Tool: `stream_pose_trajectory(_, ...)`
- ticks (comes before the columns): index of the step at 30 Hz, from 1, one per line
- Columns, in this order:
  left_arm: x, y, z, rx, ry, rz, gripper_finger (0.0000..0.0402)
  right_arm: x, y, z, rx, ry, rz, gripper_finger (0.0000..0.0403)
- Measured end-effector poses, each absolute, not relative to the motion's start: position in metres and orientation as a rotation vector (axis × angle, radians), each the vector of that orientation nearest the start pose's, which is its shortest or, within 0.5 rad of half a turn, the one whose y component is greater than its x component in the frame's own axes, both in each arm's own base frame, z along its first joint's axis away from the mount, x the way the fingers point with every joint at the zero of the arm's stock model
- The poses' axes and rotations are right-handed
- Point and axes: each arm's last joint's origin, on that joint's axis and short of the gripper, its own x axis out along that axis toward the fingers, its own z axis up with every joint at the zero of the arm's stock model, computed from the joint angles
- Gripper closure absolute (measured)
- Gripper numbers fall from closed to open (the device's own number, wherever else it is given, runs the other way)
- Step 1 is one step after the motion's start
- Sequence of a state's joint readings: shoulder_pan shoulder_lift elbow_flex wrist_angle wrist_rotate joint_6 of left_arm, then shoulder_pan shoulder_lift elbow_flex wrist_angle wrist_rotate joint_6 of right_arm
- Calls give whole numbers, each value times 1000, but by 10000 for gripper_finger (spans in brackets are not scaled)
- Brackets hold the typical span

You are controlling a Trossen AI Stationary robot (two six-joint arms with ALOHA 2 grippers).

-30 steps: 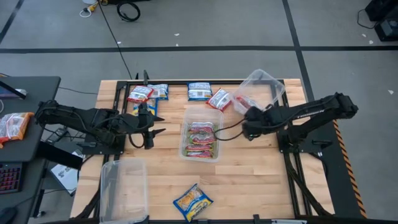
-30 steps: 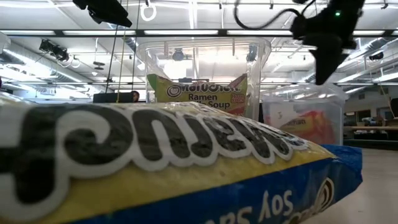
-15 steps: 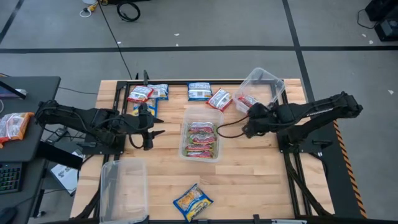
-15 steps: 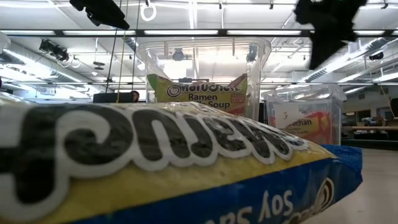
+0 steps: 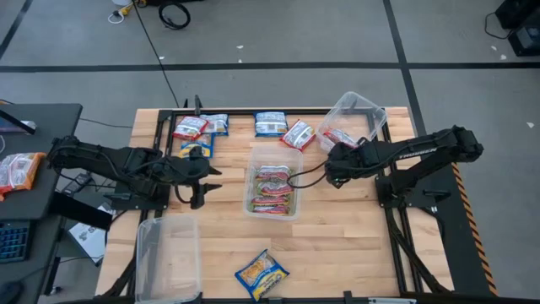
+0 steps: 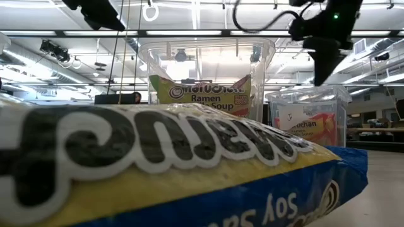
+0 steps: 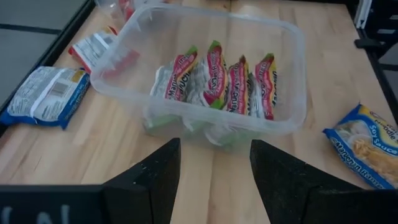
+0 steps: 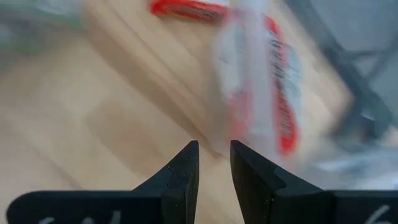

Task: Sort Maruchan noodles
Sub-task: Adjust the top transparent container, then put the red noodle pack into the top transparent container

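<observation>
Right gripper [image 5: 331, 166] jaws narrowly parted, empty, beside centre tub [image 5: 294, 159]; left gripper [image 5: 205, 176] jaws released.

We count three clear tubs on the tabletop [image 5: 337, 245]: a centre tub [image 5: 273, 179], a tilted tub [image 5: 354, 118] and a near-left tub [image 5: 166, 257].

We count four silvery packets [image 7: 225, 84] in the centre tub, four blue packets [image 5: 261, 274] and at least three red-and-white packets [image 5: 297, 135].

overhead camera faces down at a slant; low camera shares the central tub [image 5: 273, 181] close up.
</observation>
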State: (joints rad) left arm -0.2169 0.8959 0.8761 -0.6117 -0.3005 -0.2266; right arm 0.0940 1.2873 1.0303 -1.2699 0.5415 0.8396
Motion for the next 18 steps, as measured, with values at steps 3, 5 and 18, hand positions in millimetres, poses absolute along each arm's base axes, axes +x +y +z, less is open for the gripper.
stream_pose_trajectory(3, 175, -31, 308, -57, 607, 144, 205, 190, 3, 257, 189, 1221, -993, 307)
stream_pose_trajectory(5, 175, -34, 308, -55, 603, 133, 205, 183, 2, 252, 196, 1238, -1024, 307)
stream_pose_trajectory(18, 170, -52, 307, -38, 615, 36, 205, 133, 1, 245, 362, 1231, -1226, 307)
